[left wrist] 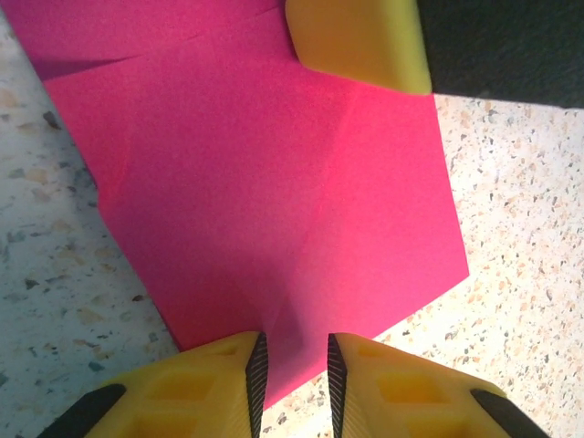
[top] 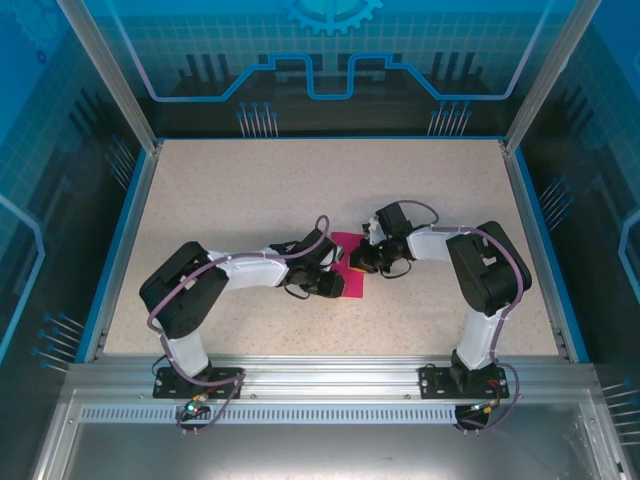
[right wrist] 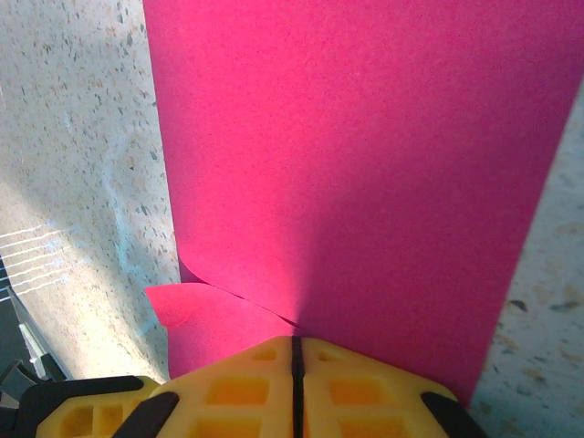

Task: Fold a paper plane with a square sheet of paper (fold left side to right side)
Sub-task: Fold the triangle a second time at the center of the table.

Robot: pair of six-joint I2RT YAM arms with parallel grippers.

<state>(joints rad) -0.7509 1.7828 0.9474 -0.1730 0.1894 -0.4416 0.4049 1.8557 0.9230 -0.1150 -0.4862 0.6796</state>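
Nearest the bottom of the left wrist view, the left gripper (left wrist: 292, 374) stands with its jaws narrowly apart, a slim gap between the ribbed pads. The lower corner of the square sheet of paper (left wrist: 274, 201) reaches into that gap, and I cannot tell whether the pads touch it. The right gripper (right wrist: 294, 360) has its jaws pressed together to a thin seam at the sheet's edge. Whether it pinches a layer or only bears down on the paper cannot be told.

The sheet lies on the speckled table (left wrist: 511, 228), at the centre of the overhead frame, between the two grippers. Faint crease lines run up its middle and along its left part. A loose flap shows at the lower left of the right wrist view, under a broader layer. By my judgement some early folding is done, but there is no pointed dart yet: the nose folds, the wings and a firm centre crease remain.

The paper is plain and carries no writing. At the far top of the overhead frame the blue back panel bears a gear emblem (top: 331, 12), and no legible words.
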